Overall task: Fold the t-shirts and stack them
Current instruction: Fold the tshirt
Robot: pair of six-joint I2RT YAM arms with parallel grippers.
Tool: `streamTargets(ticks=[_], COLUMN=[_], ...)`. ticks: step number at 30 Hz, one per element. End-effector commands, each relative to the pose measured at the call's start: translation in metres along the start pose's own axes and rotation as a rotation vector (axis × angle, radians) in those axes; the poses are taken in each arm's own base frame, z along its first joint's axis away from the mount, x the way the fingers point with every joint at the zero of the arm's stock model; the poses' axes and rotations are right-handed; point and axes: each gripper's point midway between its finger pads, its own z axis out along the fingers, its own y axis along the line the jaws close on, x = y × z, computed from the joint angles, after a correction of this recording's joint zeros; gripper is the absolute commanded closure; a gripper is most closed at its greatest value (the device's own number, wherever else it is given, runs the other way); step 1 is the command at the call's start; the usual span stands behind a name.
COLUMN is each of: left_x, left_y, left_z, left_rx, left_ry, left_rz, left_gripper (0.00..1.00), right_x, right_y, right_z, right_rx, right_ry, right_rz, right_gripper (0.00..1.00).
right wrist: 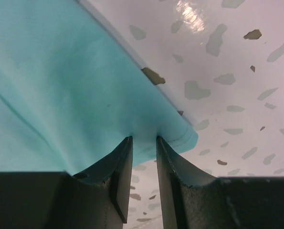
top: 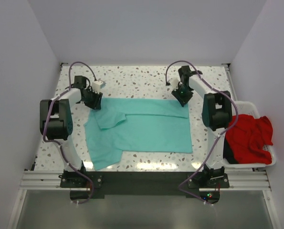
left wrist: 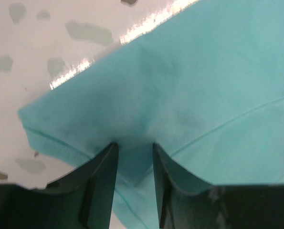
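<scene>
Teal shirt (top: 142,129) on table (top: 132,78), far corners under left gripper (left wrist: 134,145) and right gripper (right wrist: 144,139); red shirt (top: 247,138) in basket (top: 249,104).

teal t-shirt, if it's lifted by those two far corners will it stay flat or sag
Probably floppy: the teal t-shirt has folds near the left gripper, so it should sag between that and the right gripper. Likely light: thin cloth lying flat.
</scene>
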Motion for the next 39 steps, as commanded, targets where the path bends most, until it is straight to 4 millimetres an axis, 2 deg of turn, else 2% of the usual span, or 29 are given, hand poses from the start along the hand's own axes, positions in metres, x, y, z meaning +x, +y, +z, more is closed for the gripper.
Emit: streamTargets(ticks=[1, 5, 9, 11, 13, 14, 15, 16, 17, 18, 19, 20, 21, 22, 23, 24, 25, 26, 27, 28, 29, 31, 32, 33, 34, 35, 37, 38, 39], left_x=[-0.012, -0.007, -0.012, -0.022, -0.046, -0.054, -0.064, -0.083, -0.09, -0.095, -0.105, -0.1, -0.089, -0.092, -0.08, -0.071, -0.055, -0.039, -0.015, -0.007, 0.009, 0.039, 0.047, 0.065, 0.07, 0.076, 0.09, 0.093, 0.1], left_y=[0.023, 0.036, 0.05, 0.058, 0.06, 0.058, 0.055, 0.05, 0.036, 0.025, 0.008, -0.004, -0.016, -0.03, -0.039, -0.046, -0.058, -0.065, -0.076, -0.084, -0.091, -0.101, -0.103, -0.107, -0.108, -0.108, -0.113, -0.116, -0.12], left_z=[0.008, 0.02, 0.033, 0.038, 0.031, 0.027, 0.02, 0.002, -0.007, -0.018, -0.039, -0.05, -0.055, -0.078, -0.086, -0.093, -0.103, -0.108, -0.107, -0.118, -0.122, -0.126, -0.127, -0.124, -0.128, -0.128, -0.126, -0.125, -0.123], left_rx=[-0.087, -0.116, -0.122, -0.122, -0.099, -0.091, -0.074, -0.063, -0.001, 0.039, 0.098, 0.133, 0.168, 0.184, 0.203, 0.211, 0.218, 0.233, 0.266, 0.264, 0.284, 0.29, 0.289, 0.3, 0.277, 0.272, 0.269, 0.271, 0.275], left_ry=[-0.014, 0.024, 0.049, 0.038, -0.018, -0.038, -0.066, -0.118, -0.145, -0.162, -0.209, -0.2, -0.189, -0.224, -0.207, -0.201, -0.191, -0.167, -0.13, -0.135, -0.105, -0.06, -0.048, -0.017, -0.011, -0.007, 0.011, 0.017, 0.027], left_rz=[-0.021, -0.025, -0.026, -0.023, 0.0, 0.009, 0.025, 0.058, 0.082, 0.105, 0.146, 0.179, 0.189, 0.235, 0.295, 0.323, 0.354, 0.41, 0.423, 0.469, 0.517, 0.547, 0.571, 0.566, 0.59, 0.605, 0.622, 0.632, 0.637], left_gripper=[0.6, 0.62, 0.63, 0.63, 0.61, 0.59, 0.57, 0.55, 0.53, 0.49, 0.47, 0.43, 0.41, 0.39, 0.37, 0.33, 0.32, 0.3, 0.29, 0.29, 0.29, 0.28, 0.29, 0.29, 0.29, 0.3, 0.31, 0.32, 0.33], right_x=[-0.008, -0.013, -0.03, -0.043, -0.053, -0.064, -0.066, -0.073, -0.076, -0.078, -0.08, -0.082, -0.076, -0.072, -0.069, -0.052, -0.046, -0.038, -0.018, -0.009, 0.012, 0.031, 0.054, 0.063, 0.069, 0.089, 0.095, 0.107, 0.106], right_y=[-0.023, -0.04, -0.065, -0.073, -0.079, -0.081, -0.077, -0.073, -0.069, -0.065, -0.06, -0.051, -0.038, -0.028, -0.017, -0.001, 0.009, 0.018, 0.037, 0.049, 0.065, 0.09, 0.106, 0.11, 0.12, 0.131, 0.134, 0.14, 0.14], right_z=[0.014, 0.027, 0.03, 0.028, 0.021, 0.01, -0.002, -0.012, -0.024, -0.052, -0.066, -0.081, -0.103, -0.115, -0.122, -0.12, -0.14, -0.143, -0.135, -0.135, -0.136, -0.13, -0.125, -0.12, -0.116, -0.107, -0.097, -0.088, -0.084], right_rx=[0.114, 0.188, 0.297, 0.319, 0.334, 0.327, 0.304, 0.283, 0.261, 0.251, 0.234, 0.201, 0.172, 0.147, 0.113, 0.062, 0.064, 0.043, -0.019, -0.04, -0.06, -0.096, -0.115, -0.092, -0.087, -0.095, -0.046, -0.048, -0.032], right_ry=[-0.008, -0.008, -0.051, -0.085, -0.115, -0.153, -0.161, -0.188, -0.205, -0.232, -0.255, -0.285, -0.295, -0.306, -0.313, -0.266, -0.283, -0.272, -0.227, -0.217, -0.195, -0.168, -0.133, -0.109, -0.096, -0.058, -0.05, -0.025, -0.033], right_rz=[0.034, 0.067, 0.123, 0.138, 0.149, 0.149, 0.14, 0.132, 0.118, 0.111, 0.099, 0.073, 0.054, 0.022, 0.003, -0.014, -0.054, -0.072, -0.087, -0.108, -0.132, -0.184, -0.199, -0.217, -0.249, -0.258, -0.282, -0.292, -0.295], right_gripper=[0.7, 0.71, 0.71, 0.7, 0.68, 0.67, 0.64, 0.56, 0.49, 0.44, 0.35, 0.32, 0.3, 0.26, 0.25, 0.23, 0.22, 0.21, 0.21, 0.21, 0.2, 0.2, 0.21, 0.25, 0.27, 0.29, 0.37, 0.4, 0.45])
